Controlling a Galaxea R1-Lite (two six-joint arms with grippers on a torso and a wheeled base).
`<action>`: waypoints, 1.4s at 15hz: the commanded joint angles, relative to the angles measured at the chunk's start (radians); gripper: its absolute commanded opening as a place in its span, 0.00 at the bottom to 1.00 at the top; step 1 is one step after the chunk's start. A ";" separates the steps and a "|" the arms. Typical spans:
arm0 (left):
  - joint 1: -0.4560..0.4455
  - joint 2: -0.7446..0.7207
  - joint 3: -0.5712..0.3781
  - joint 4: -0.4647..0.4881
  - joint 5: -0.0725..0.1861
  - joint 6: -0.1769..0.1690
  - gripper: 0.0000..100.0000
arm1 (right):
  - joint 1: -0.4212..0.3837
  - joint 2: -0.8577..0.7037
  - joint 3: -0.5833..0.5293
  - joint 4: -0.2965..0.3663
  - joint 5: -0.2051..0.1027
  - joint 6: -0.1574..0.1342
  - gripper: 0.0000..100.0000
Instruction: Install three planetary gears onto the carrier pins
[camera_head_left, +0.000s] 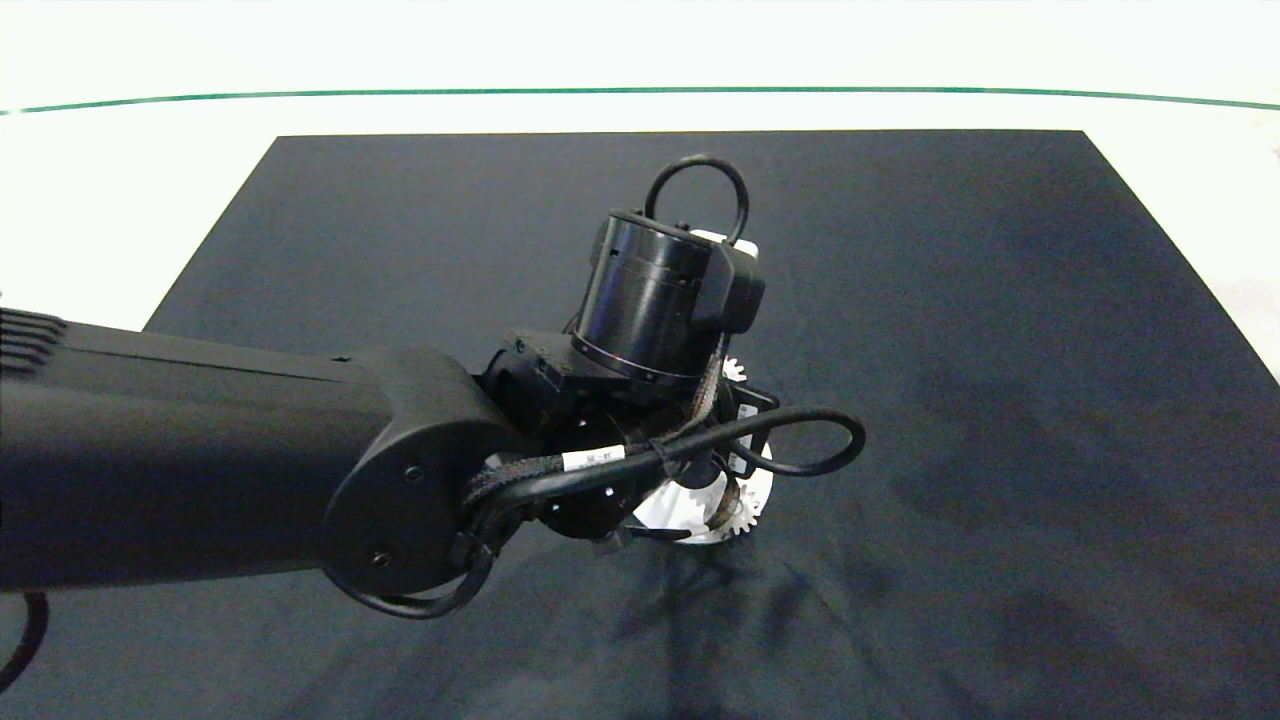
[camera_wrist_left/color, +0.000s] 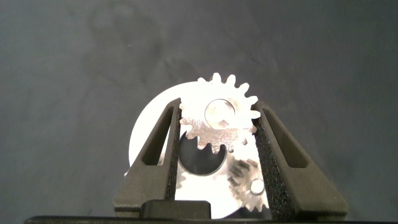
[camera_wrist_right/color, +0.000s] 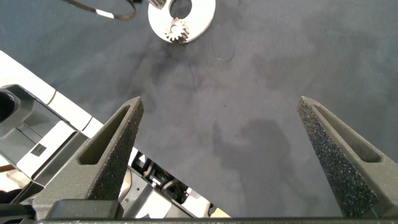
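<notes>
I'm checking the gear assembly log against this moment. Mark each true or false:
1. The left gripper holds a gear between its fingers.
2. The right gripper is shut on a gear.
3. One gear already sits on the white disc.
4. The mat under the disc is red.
1. True. The left gripper is shut on a planetary gear, held over the white disc.
2. False. The right gripper is open and holds nothing, hovering over the mat away from the disc.
3. True. Another gear lies on the disc, with a pin showing in its centre hole.
4. False. The mat is dark, nearly black.
</notes>
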 joint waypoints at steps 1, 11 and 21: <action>-0.003 0.034 -0.015 -0.001 0.003 0.011 0.19 | 0.000 -0.018 0.009 0.004 0.001 0.000 1.00; -0.009 0.099 -0.080 0.005 0.003 0.057 0.19 | 0.000 -0.025 0.012 0.004 0.003 0.000 1.00; 0.031 0.148 -0.126 0.007 0.003 0.094 0.19 | 0.000 -0.027 0.013 0.004 0.006 0.000 1.00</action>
